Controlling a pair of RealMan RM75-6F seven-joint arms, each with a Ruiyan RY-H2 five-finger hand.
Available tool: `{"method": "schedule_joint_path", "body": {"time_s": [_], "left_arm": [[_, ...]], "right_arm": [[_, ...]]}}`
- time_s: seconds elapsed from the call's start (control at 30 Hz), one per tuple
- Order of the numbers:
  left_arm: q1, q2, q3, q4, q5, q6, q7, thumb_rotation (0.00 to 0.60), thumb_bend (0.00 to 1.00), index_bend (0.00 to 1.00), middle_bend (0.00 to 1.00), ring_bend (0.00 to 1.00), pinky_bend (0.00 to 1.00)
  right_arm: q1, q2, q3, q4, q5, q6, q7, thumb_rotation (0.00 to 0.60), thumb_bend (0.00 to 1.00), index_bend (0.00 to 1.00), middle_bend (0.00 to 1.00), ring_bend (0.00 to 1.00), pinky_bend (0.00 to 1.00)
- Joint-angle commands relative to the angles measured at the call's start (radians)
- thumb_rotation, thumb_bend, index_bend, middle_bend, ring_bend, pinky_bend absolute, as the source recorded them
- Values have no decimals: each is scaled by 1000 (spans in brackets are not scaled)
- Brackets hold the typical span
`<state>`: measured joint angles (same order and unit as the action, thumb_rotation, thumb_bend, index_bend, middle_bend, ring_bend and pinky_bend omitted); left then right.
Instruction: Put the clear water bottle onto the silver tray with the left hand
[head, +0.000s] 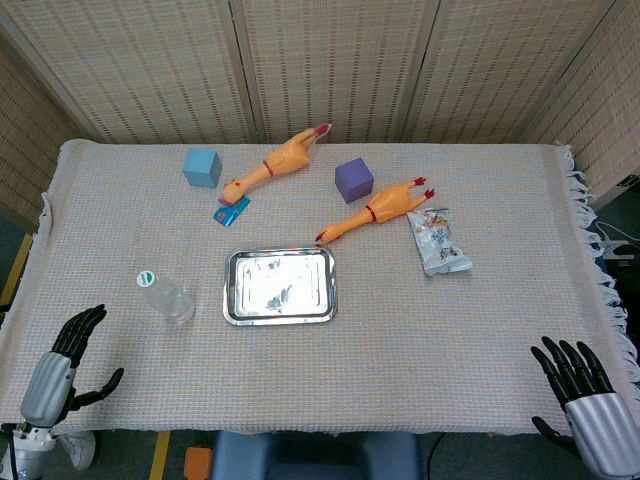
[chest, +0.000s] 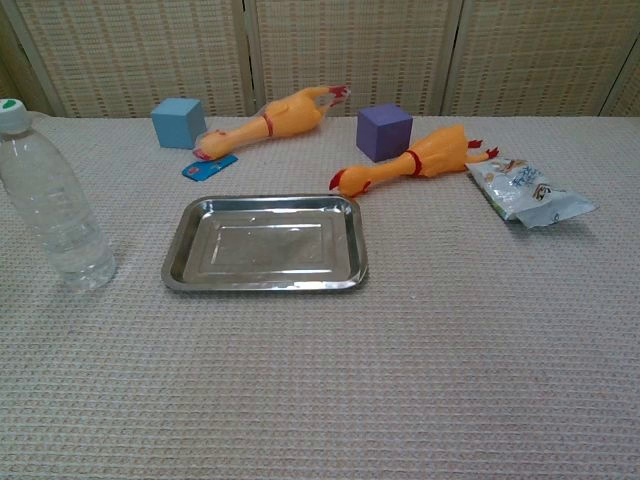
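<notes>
The clear water bottle (head: 166, 297) (chest: 52, 200) stands upright with a white cap, left of the silver tray (head: 280, 286) (chest: 265, 243), which lies empty in the middle of the cloth. My left hand (head: 62, 362) hovers at the table's near left corner, fingers spread, holding nothing, well short of the bottle. At the near right corner my right hand (head: 582, 388) is also spread and empty. Neither hand shows in the chest view.
Behind the tray lie two rubber chickens (head: 275, 164) (head: 375, 210), a blue cube (head: 202, 167), a purple cube (head: 353, 179), a small blue tag (head: 231, 210) and a snack packet (head: 439, 240). Wicker screens stand behind the table.
</notes>
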<state>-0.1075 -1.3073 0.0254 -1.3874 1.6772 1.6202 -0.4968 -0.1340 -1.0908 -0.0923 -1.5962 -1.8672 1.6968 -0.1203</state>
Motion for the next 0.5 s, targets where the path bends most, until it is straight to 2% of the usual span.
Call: {"method": "schedule_joint_path", "body": {"time_s": [0.03, 0.1, 0.3, 0.5], "left_arm": [[-66, 14, -68, 3, -187, -211, -362, 600, 320, 0, 0, 0, 61], [-89, 13, -85, 18, -224, -275, -414, 600, 319, 0, 0, 0, 61], [-130, -49, -111, 81, -273, -371, -446, 600, 309, 0, 0, 0, 41], [-160, -108, -119, 148, -277, -419, -440, 600, 304, 0, 0, 0, 43]], "right_arm": [[7, -1, 0, -5, 8, -16, -4, 600, 24, 0, 0, 0, 0], [13, -1, 0, -10, 14, -31, -11, 600, 23, 0, 0, 0, 0], [24, -2, -10, -18, 15, -63, -26, 600, 23, 0, 0, 0, 0], [29, 0, -21, -25, 19, -83, -29, 600, 24, 0, 0, 0, 0]]}}
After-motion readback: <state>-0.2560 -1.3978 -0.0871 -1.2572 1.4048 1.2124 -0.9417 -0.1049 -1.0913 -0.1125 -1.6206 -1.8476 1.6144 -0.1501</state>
